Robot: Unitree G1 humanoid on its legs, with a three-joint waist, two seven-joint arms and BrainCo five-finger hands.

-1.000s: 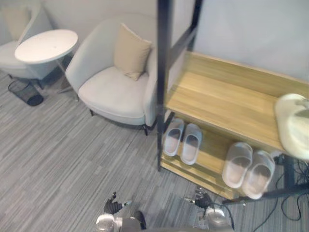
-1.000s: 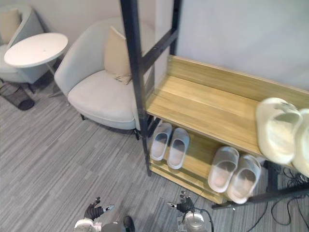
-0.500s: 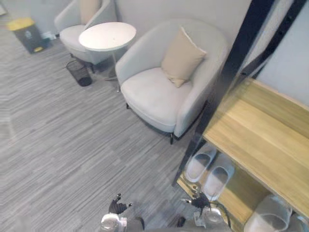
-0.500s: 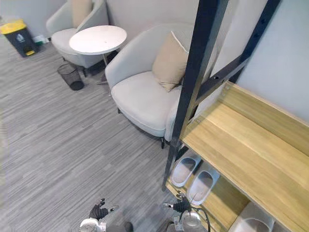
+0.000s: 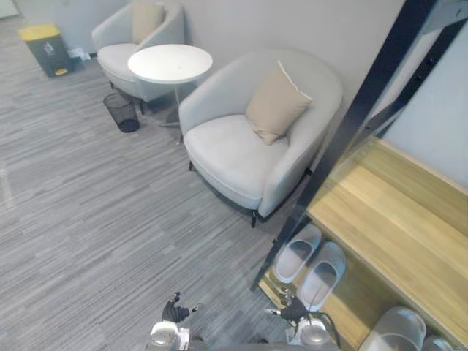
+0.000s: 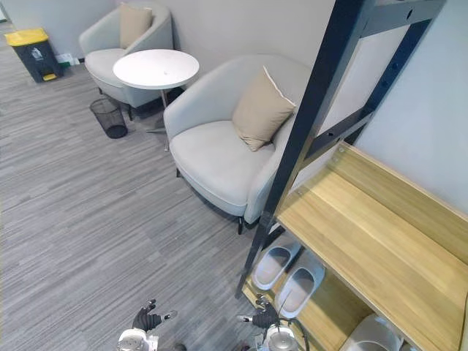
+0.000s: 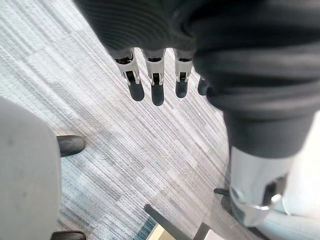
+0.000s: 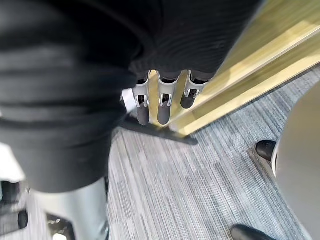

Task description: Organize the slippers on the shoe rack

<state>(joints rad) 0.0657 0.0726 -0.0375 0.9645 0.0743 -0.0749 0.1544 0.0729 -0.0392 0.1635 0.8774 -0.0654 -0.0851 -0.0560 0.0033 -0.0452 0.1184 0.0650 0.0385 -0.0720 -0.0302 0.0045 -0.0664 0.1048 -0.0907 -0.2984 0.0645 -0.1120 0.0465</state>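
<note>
A pair of pale grey slippers (image 5: 308, 263) lies side by side on the low wooden shelf of the shoe rack (image 5: 398, 219), just past its black post (image 5: 344, 139). Another pale slipper (image 5: 398, 333) shows further right on the same low shelf. My left hand (image 5: 174, 313) hangs low over the carpet, fingers (image 7: 156, 85) straight and holding nothing. My right hand (image 5: 294, 310) hangs just in front of the rack's bottom edge (image 8: 250, 60), near the pair, fingers (image 8: 165, 102) straight and empty.
A grey armchair (image 5: 241, 146) with a beige cushion (image 5: 276, 104) stands left of the rack. Beyond it are a round white table (image 5: 170, 63), a second armchair (image 5: 135, 33), a black wire bin (image 5: 121, 112) and a yellow-lidded bin (image 5: 45, 48). Striped grey carpet (image 5: 95, 219) spreads to the left.
The whole picture has swung left, so the camera moved: the rack now sits at the right edge and more floor and chairs show. Both hands still hang low, empty.
</note>
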